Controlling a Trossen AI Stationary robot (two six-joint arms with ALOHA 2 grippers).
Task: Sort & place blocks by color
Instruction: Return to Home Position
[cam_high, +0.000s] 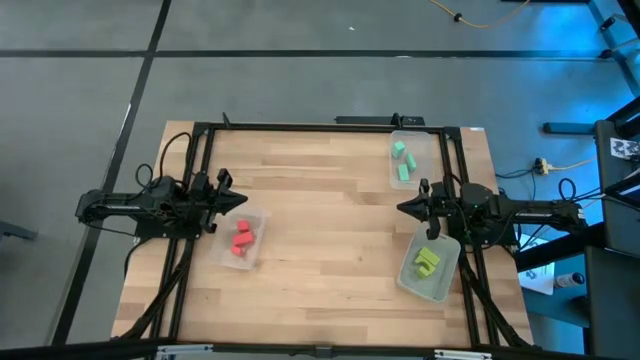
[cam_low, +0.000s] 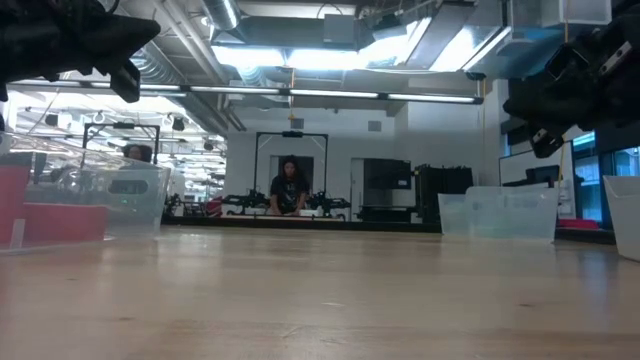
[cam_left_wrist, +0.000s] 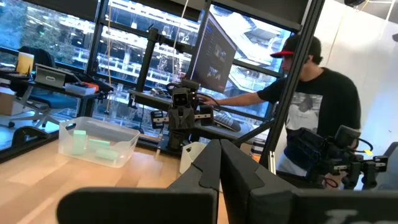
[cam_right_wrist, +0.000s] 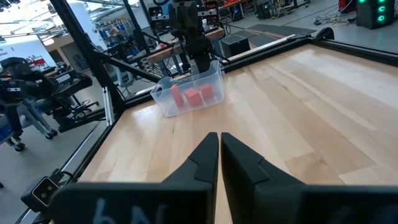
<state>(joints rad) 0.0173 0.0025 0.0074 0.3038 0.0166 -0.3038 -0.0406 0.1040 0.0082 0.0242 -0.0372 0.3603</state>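
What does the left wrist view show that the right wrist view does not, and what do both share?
Only left wrist: mint green blocks in a clear tray, and a person in a red cap beyond the table. Only right wrist: red blocks in a second tray, the left arm behind it. Both: the table and, in front, a shut left end effector or right end effector.

Red blocks (cam_low: 60, 222) partly off low view.

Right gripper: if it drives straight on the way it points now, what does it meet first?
The right gripper points across bare table at the left gripper, which hangs by the tray of red blocks; that is likely the first contact, though relative heights are unclear.
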